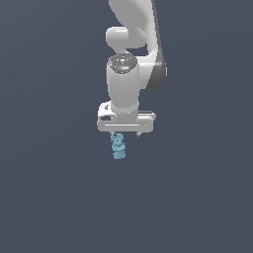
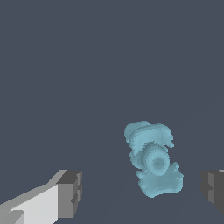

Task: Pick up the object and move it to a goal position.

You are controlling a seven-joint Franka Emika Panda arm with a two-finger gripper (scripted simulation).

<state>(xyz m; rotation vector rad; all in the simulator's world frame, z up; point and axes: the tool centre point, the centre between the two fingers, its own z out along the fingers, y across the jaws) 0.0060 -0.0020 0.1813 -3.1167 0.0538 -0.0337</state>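
The object point(image 1: 118, 147) is a small cyan knobbly piece that looks upright in the exterior view, just below the white hand of the arm. My gripper point(image 1: 126, 134) hovers right above it, with only short finger stubs showing under the hand. In the wrist view the object point(image 2: 154, 161) lies between the two grey fingertips point(image 2: 70, 192), nearer the one at the picture's edge and apart from both. The gripper point(image 2: 141, 191) is open and holds nothing.
A plain dark grey-blue surface fills both views. The arm's white links point(image 1: 129, 59) rise above the hand. Nothing else shows.
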